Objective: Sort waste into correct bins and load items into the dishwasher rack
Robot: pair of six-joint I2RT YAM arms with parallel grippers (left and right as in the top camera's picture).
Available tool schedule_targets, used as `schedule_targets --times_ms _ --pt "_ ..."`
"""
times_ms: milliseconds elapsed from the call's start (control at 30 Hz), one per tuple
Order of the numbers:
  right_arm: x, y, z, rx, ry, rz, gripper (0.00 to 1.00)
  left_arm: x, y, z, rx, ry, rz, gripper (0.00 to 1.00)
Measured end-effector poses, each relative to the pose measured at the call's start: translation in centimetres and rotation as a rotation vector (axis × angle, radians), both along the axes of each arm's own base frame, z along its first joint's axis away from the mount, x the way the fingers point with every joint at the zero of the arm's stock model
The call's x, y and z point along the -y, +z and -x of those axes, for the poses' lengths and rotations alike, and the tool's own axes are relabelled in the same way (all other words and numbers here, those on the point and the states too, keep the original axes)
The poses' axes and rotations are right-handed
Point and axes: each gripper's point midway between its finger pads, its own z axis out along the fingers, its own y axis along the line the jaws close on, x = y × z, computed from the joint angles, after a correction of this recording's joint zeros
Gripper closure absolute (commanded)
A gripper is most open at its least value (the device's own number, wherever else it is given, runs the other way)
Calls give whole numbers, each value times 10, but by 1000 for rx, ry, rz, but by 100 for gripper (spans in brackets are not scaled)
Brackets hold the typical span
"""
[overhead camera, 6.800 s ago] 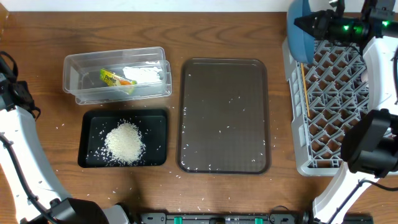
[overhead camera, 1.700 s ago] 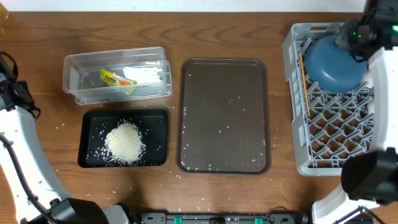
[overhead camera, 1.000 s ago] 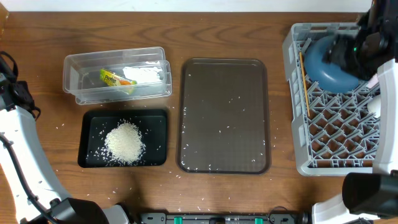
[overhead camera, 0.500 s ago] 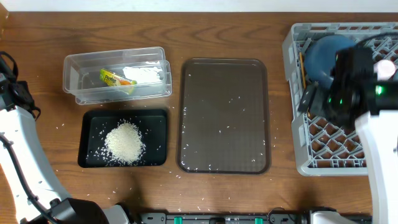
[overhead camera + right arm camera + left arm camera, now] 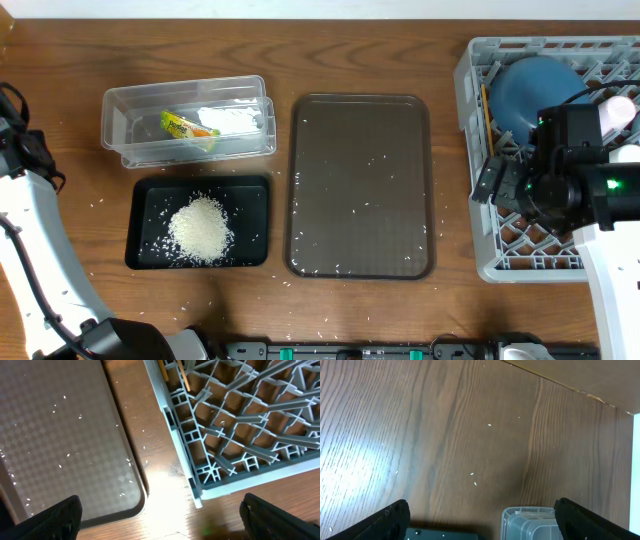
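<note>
The grey dishwasher rack (image 5: 476, 235) stands at the right. In its back corner lies the large dark-blue bowl (image 5: 535, 82), with a pink cup (image 5: 619, 108) beside it and chopsticks (image 5: 489, 130) along the left wall. My right gripper (image 5: 162, 521) is open and empty, hovering over the rack's front-left corner (image 5: 196, 491); the chopsticks (image 5: 183, 378) show at the top of that view. The clear tub (image 5: 125, 120) holds the snack wrapper (image 5: 185, 127) and the napkin (image 5: 232, 118). Rice (image 5: 200, 228) is piled in the black tray (image 5: 145, 205). My left gripper (image 5: 482, 522) hangs open over bare table by the tub's corner (image 5: 530, 519).
The brown serving tray (image 5: 360, 185) lies in the middle, sprinkled with stray grains, and its corner (image 5: 75, 435) fills the left of the right wrist view. Loose grains dot the wood around it. My left arm (image 5: 25, 215) runs along the table's left edge.
My right gripper has let go of the dark-blue bowl, opened wide and drawn back toward the rack's front-left corner. The bowl stays in the rack. The left arm has not moved.
</note>
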Motion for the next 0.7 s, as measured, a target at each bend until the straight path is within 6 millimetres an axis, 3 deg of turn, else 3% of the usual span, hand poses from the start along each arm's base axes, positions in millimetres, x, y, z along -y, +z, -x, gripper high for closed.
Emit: schedule_targets --times_ms 233,333,533,700 --pt "-3 -5 -1 -1 26 2 1 0 0 0 0 0 0 5" --pt "-5 -15 -14 64 36 -1 1 0 0 0 0 0 0 5" --pt "-15 -26 -43 391 156 -3 1 0 0 0 0 0 -1 5" --pt "-21 -33 -44 631 228 12 1 0 0 0 0 0 -1 5"
